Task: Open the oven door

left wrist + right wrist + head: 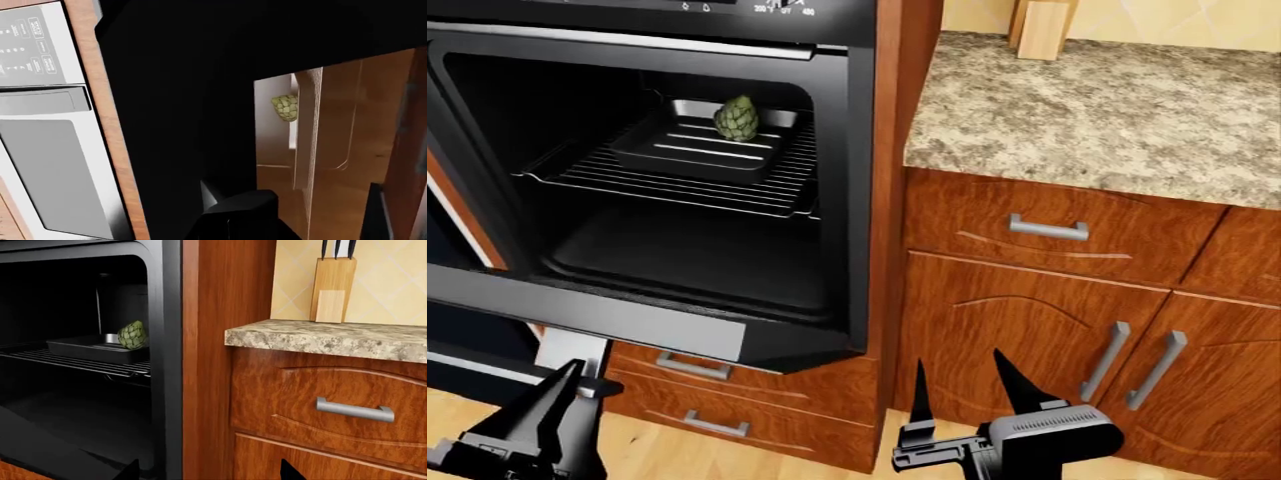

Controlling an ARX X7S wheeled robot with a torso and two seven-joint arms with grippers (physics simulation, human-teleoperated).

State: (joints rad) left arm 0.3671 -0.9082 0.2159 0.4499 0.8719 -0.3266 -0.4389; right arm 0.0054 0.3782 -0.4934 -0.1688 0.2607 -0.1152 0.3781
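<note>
With the oven door point(587, 315) swung down and hanging open at lower left of the head view, the cavity shows 1 wire rack point(681, 180), 1 dark tray point(694, 150) on it & 1 green artichoke point(737, 118) in the tray. Left gripper point(574, 385) sits just below the door's front edge w/ fingers closed on the door handle; right gripper point(961, 385) is further right in front of the cabinets, 2 fingers apart, empty. Right of the oven: 1 stone counter point(1094, 110) w/ 1 knife block point(332, 290) holding 3 knives, & 3 silver handles on the wood fronts.
</note>
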